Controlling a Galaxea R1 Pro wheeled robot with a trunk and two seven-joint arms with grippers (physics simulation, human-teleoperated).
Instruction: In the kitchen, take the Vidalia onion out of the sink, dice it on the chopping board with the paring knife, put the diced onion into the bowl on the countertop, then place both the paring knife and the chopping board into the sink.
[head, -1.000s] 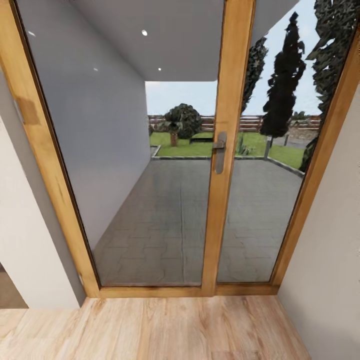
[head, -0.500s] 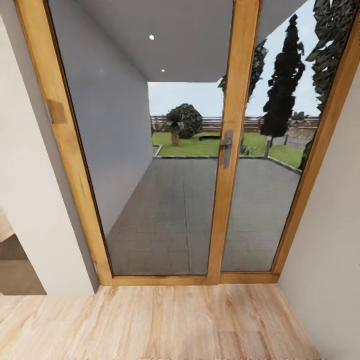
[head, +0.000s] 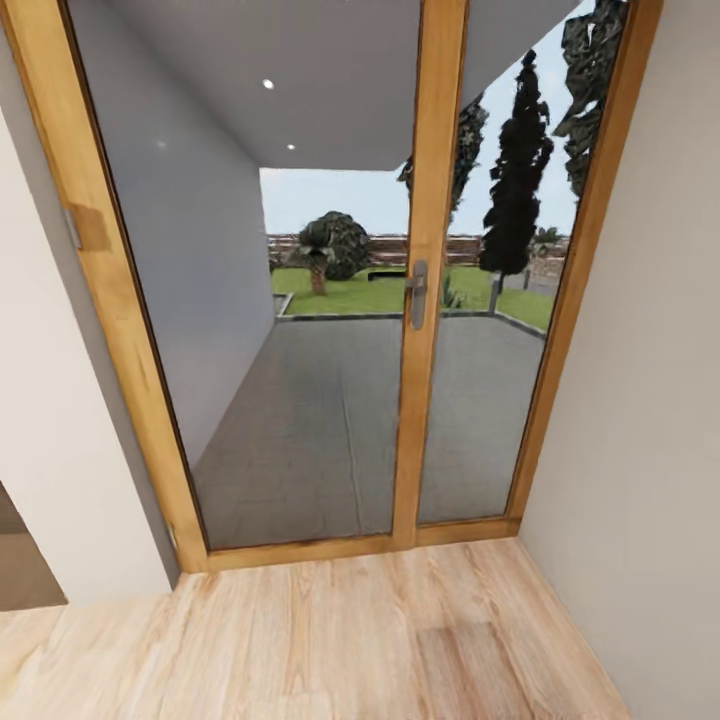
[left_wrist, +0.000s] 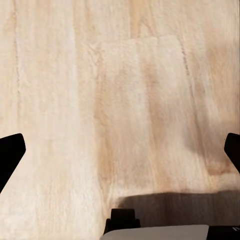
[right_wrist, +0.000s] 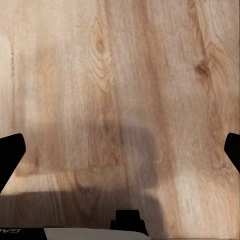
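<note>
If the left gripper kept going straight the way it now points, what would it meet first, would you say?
Probably the wooden floor: the open left gripper points at its planks, with nothing between. Depth is unclear.

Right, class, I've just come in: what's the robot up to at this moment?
Nothing is being handled. The head view faces a wooden-framed glass door with a metal handle, looking out on a paved patio and garden, with plank floor in front. The left gripper and right gripper hang open and empty over that wooden floor. The robot seems to be on its way somewhere.
</note>
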